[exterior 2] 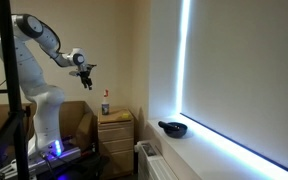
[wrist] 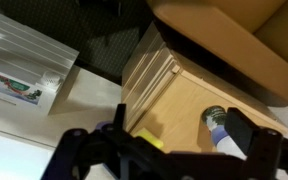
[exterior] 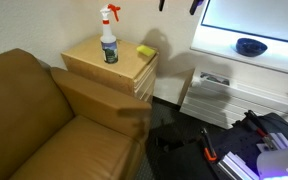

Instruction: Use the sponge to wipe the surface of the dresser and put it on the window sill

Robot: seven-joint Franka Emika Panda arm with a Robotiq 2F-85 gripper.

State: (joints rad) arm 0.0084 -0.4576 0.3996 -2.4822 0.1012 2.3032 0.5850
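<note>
**Couch** (exterior: pixel 44 120): brown leather, filling the near corner in an exterior view. One arm stands just beside the desk.

**Window** (exterior 2: pixel 244 70): covered pane with bright light along its lower and side edges.

**Window sill** (exterior: pixel 219 42): long white ledge under the window, above the radiator. It carries a bowl and no sponge.

**Robot arm** (exterior 2: pixel 39 35): white, jointed and raised high, reaching out toward the space over the desk.

**Desk** (exterior: pixel 89 55): light tan wooden cabinet with a flat top and stacked drawer fronts. It stands between the couch and the radiator, and its top carries the spray bottle and the sponge.

**Radiator** (exterior: pixel 209 95): white slatted unit, low against the wall below the sill.

**End effector** (exterior 2: pixel 85 71): hangs in the air well above the desk. In the wrist view its dark fingers (wrist: pixel 84 150) stand spread, with nothing between them. The sponge shows far below in the gap.

**Spray bottle** (exterior: pixel 109 40): clear body with a red-and-white trigger, upright near the middle of the desk top.

**Bowl** (exterior: pixel 251 46): dark blue, resting on the sill.

**Sponge** (exterior: pixel 146 51): small bright yellow block, lying flat on the desk top. It sits by the corner toward the sill, near the bottle but apart from it.
</note>
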